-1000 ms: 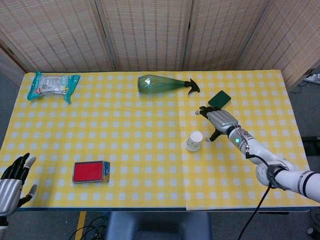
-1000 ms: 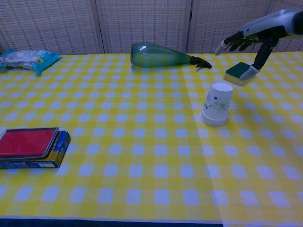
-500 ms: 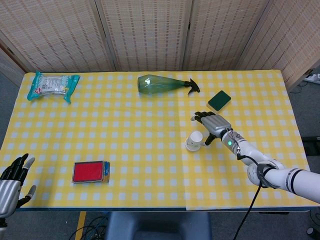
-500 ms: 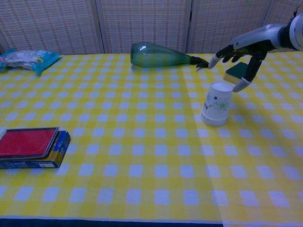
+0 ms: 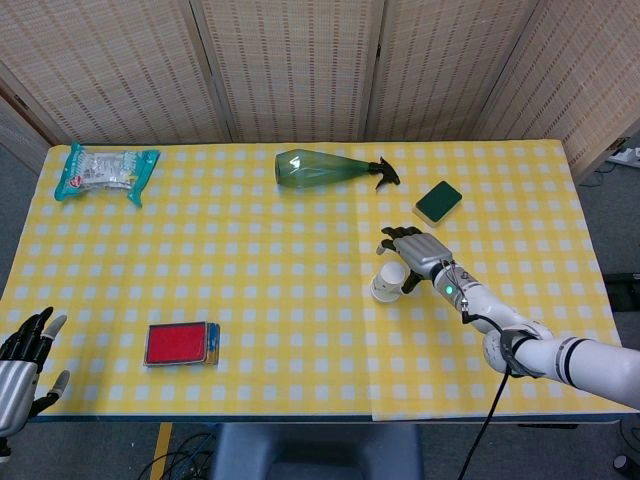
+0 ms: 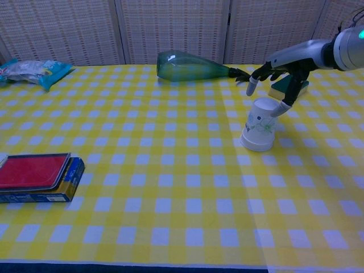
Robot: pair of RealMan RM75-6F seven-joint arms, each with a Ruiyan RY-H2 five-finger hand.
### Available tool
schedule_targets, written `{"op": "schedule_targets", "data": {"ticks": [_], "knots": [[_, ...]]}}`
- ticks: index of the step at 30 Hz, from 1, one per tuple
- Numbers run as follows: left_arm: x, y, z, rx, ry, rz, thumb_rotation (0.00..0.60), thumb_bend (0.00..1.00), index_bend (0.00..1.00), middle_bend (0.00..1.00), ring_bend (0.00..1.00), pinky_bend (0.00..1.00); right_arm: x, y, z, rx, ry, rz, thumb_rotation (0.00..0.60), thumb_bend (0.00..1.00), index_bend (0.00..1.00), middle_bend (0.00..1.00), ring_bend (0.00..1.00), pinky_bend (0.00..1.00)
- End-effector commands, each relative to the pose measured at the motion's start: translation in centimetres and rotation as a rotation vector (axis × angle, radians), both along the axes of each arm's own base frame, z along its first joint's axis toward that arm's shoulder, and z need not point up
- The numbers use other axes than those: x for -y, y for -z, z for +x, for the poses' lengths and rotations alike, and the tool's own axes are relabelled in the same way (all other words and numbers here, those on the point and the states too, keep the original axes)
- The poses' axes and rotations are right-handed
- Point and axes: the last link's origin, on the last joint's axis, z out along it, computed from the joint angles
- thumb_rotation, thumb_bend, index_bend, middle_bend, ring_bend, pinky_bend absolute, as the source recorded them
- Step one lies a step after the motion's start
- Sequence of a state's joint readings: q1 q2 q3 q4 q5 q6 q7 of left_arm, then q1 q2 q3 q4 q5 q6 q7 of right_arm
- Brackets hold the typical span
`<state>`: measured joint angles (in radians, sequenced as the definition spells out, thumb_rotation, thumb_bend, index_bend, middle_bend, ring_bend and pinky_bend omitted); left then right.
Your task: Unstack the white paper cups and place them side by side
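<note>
An upside-down stack of white paper cups (image 5: 388, 283) (image 6: 260, 125) with a flower print stands right of the table's middle. My right hand (image 5: 412, 254) (image 6: 277, 79) hovers just above and behind its top, fingers spread and curved down around the upper end, holding nothing. In the chest view the thumb tip sits beside the cup's top edge; I cannot tell if it touches. My left hand (image 5: 22, 360) is off the table's front left corner, fingers apart and empty.
A green spray bottle (image 5: 320, 168) (image 6: 193, 66) lies on its side at the back. A green sponge (image 5: 438, 202) sits behind my right hand. A red-topped box (image 5: 180, 343) (image 6: 37, 176) lies front left, a snack packet (image 5: 103, 170) back left.
My right hand has come forward and down from near the sponge to just over the cup stack. My left hand has stayed about where it was at the front left corner.
</note>
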<state>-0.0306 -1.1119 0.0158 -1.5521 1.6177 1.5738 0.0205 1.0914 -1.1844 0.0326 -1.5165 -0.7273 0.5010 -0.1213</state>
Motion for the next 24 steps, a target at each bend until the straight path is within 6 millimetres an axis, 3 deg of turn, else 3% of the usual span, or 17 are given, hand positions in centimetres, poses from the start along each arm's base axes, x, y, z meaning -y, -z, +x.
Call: {"op": "schedule_targets", "data": {"ticks": [1, 15, 24], "knots": [[0.0, -0.1, 0.0, 0.001, -0.001, -0.001, 0.6, 0.38, 0.0, 0.0, 0.05, 0.2, 0.1, 0.2, 0.1, -0.002, -0.002, -0.004, 0.6, 0.2, 0.25, 0.0, 0.0, 0.0], [0.1, -0.5, -0.2, 0.014, 0.005, 0.01, 0.6, 0.38, 0.0, 0.0, 0.05, 0.2, 0.5, 1.1, 0.6, 0.003, -0.014, -0.057, 0.6, 0.26, 0.39, 0.02, 0.0, 0.0], [0.3, -0.2, 0.1, 0.009, 0.017, 0.004, 0.6, 0.38, 0.0, 0.0, 0.05, 0.2, -0.3, -1.8, 2.1, 0.039, -0.044, -0.108, 0.6, 0.27, 0.42, 0.02, 0.0, 0.0]]}}
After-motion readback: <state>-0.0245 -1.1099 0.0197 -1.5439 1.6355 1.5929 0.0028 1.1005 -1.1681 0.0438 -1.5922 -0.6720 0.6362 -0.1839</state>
